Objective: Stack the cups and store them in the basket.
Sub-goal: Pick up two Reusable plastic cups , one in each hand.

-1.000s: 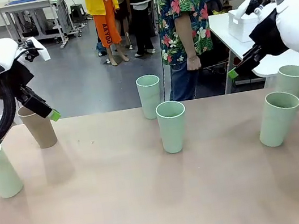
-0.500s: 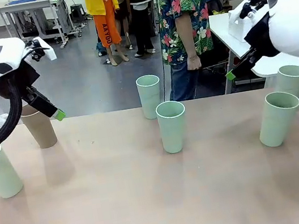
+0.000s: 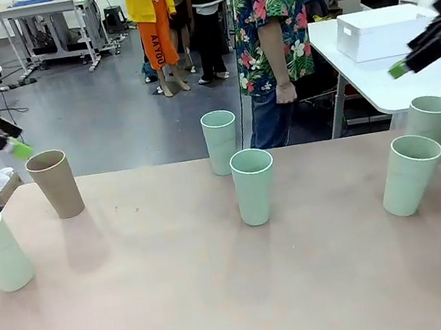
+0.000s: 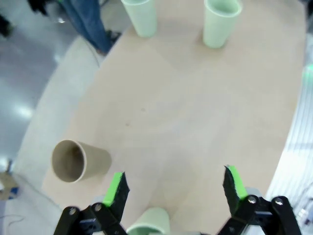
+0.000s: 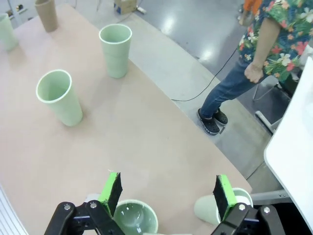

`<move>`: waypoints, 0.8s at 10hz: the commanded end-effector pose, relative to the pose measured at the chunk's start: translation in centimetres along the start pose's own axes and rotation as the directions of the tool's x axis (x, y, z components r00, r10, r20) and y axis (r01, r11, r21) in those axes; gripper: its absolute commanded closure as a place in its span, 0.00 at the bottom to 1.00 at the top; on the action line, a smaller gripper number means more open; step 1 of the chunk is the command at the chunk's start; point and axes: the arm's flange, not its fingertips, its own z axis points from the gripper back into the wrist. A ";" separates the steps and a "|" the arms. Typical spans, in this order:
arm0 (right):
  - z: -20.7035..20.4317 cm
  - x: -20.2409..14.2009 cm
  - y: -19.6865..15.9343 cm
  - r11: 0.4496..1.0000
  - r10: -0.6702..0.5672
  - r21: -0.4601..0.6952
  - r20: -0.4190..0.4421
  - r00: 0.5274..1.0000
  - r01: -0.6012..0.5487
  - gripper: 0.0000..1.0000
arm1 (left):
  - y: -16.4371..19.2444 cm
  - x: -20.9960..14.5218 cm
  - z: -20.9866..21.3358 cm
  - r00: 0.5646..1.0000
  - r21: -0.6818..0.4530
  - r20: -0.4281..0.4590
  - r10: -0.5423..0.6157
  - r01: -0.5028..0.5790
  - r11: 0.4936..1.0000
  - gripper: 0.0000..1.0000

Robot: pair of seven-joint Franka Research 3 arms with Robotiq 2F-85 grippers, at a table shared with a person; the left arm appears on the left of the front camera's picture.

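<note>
- Front view: the tan cup (image 3: 55, 184) far left and 5 mint cups (image 3: 254, 185) stand upright on the worktop (image 3: 185, 306); the left gripper (image 3: 20, 148) and right gripper (image 3: 398, 69) are cropped by the frame, jaws unreadable.
- Left wrist view: left gripper (image 4: 175, 182) jaws released, wide apart, empty; 1 mint cup (image 4: 149, 223) cropped at the bottom edge.
- Right wrist view: right gripper (image 5: 167, 190) jaws released, empty; its fingers (image 5: 111, 191) half hide 2 mint cups (image 5: 132, 218).
</note>
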 end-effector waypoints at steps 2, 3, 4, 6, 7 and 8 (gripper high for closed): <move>3.5 -5.6 -2.7 0.991 0.011 0.130 0.111 0.994 -0.026 0.00 | 0.6 -4.1 4.3 0.993 -0.093 0.096 -0.066 0.075 0.993 0.00; 5.1 -7.3 -3.4 0.986 0.014 0.163 0.153 0.988 -0.039 0.00 | 0.5 -5.7 6.2 0.987 -0.104 0.133 -0.085 0.100 0.990 0.00; 6.3 -8.4 -3.9 0.984 0.004 0.177 0.179 0.984 -0.036 0.00 | 0.3 -7.2 7.5 0.981 -0.111 0.166 -0.102 0.121 0.986 0.00; 7.5 -9.7 -4.3 0.979 -0.006 0.200 0.204 0.979 -0.036 0.00 | -0.1 -10.2 9.8 0.964 -0.092 0.216 -0.153 0.176 0.980 0.00; 7.6 -10.1 -4.7 0.978 -0.022 0.207 0.206 0.978 -0.021 0.00 | 0.1 -11.9 11.0 0.952 -0.065 0.249 -0.177 0.199 0.978 0.00; 7.5 -10.3 -5.1 0.977 -0.044 0.214 0.211 0.976 -0.002 0.00 | 0.6 -13.1 11.8 0.940 -0.046 0.287 -0.184 0.205 0.978 0.00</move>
